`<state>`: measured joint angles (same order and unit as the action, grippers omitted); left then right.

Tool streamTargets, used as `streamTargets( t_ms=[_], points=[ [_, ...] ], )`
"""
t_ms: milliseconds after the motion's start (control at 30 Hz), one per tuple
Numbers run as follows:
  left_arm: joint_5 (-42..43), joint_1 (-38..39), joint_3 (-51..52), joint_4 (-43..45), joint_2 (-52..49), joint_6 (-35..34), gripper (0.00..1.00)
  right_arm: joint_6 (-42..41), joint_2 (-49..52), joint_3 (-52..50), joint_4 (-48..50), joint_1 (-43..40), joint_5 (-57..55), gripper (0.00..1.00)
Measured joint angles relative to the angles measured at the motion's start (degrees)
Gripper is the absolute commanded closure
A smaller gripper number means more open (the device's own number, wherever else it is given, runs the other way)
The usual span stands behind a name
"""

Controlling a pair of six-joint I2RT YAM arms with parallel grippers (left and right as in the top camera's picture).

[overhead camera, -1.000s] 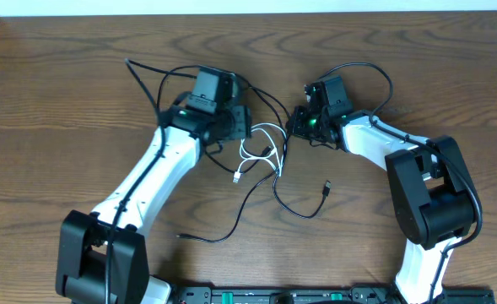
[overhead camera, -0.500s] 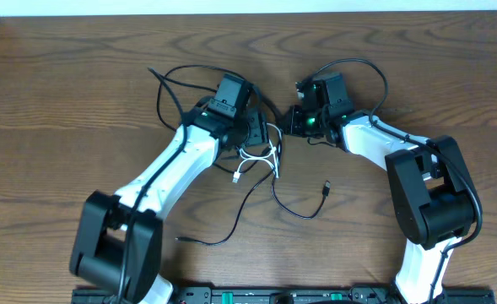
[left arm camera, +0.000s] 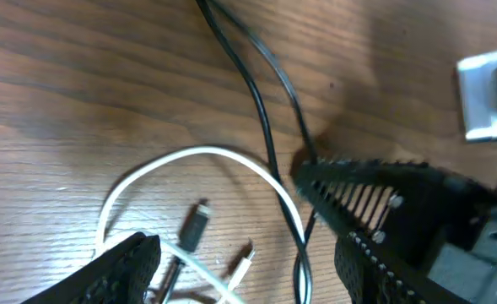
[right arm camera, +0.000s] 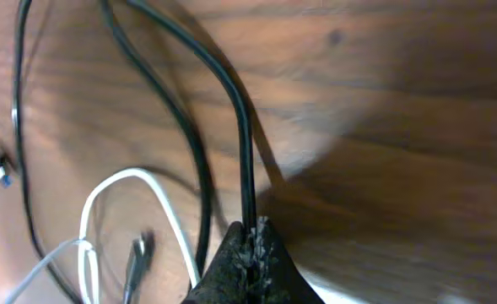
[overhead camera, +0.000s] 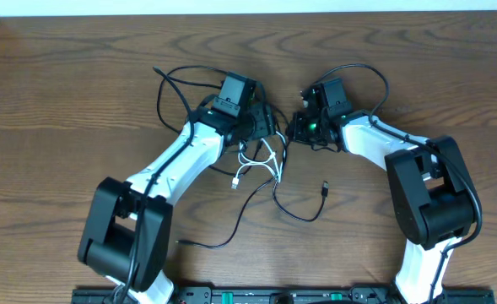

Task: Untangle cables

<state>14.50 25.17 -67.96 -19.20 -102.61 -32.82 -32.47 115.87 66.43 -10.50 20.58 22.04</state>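
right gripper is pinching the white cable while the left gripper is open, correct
No. The right gripper is pinching the black cable, not the white cable; the right wrist view shows it. The left gripper is open, as you say.

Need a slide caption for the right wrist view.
Right gripper pinching the black cable over the wooden table, white cable looped alongside.
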Motion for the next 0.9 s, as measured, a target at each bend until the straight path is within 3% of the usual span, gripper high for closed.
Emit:
streamTargets(
  t_ms=[333,733,900],
  points=[
    [5.05,0.09,0.00,0.33,-4.98,-0.02,0.29,-3.15,-0.44,1.11,-1.68,0.02,-8.87,0.99],
    [6.67,1.14,-0.02,4.48,-6.45,-0.61,0.29,-3.37,-0.50,1.11,-1.70,0.02,-9.53,0.99],
    [7.30,2.34,-0.02,6.56,-9.70,-3.13,0.36,-3.37,-0.50,1.11,-1.70,0.02,-9.55,0.99]
  ],
)
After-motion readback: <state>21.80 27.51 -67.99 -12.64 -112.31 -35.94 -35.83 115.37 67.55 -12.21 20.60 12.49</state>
